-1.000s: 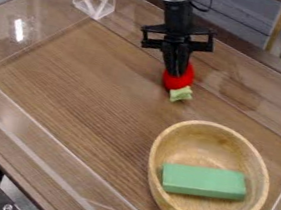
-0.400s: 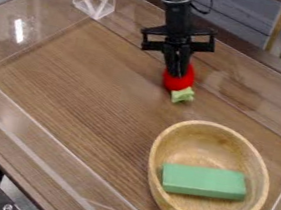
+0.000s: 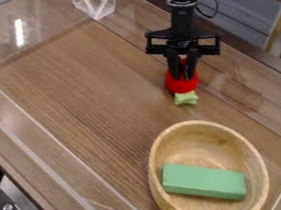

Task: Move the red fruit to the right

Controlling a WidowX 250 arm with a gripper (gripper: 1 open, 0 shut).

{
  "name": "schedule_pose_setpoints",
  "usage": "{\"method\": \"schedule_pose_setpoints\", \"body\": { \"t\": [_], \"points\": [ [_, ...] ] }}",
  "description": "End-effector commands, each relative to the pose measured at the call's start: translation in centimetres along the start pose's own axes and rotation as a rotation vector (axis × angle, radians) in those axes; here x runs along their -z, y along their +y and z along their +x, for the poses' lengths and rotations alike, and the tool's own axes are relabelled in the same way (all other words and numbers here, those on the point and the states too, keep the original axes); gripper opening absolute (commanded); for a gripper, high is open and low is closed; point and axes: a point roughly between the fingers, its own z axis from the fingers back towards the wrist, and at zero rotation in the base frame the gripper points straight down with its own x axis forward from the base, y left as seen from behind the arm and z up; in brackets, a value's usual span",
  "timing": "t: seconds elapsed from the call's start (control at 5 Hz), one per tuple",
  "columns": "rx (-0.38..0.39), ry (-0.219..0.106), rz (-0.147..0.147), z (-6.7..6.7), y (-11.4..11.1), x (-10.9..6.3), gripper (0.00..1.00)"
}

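The dark fingers (image 3: 182, 71) of the black robot arm (image 3: 182, 21) point down at the small bright red strawberry-like toy with a light green leafy cap (image 3: 181, 81), right at its upper side. They overlap it in the view, and how far apart they stand, or whether they have hold of it, I cannot tell. The red toy is at the bench, in the upper middle of the view, its leafy cap toward the near edge, between the arm and the round pale wooden bowl (image 3: 166, 204).

The bench (image 3: 72, 85) is brown wood, its grain running in fine lines from the upper left down toward the lower right. A soft whitish sheen lies over its left part. The bowl sits on the bench at the lower right of the view, well apart from the fingers, with a green rectangular block (image 3: 204, 182) lying inside, toward the bowl's near side. The bowl's inside is a light, warm wood colour.

At the upper left of the view, a clear, see-through object with pale edges (image 3: 92, 1) stands near the far edge of the bench. Beyond the bench at the upper right is a strip of brown wood, with something pale behind it. At the lower left corner, past the bench's edge, are dark objects too cut off to name.
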Motion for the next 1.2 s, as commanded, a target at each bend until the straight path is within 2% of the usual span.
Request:
{"method": "schedule_pose_setpoints", "body": {
  "t": [0.0, 0.4, 0.8, 1.0],
  "points": [
    [-0.025, -0.071, -0.018, 0.4, -1.3, -2.8, 1.00],
    [-0.120, -0.096, -0.024, 0.9, -0.8, -3.2, 1.00],
    [-0.166, -0.108, -0.027, 0.5, 0.1, -1.3, 1.00],
    [-0.119, -0.100, -0.033, -0.1, 0.2, -3.1, 1.00]
  ]
}}
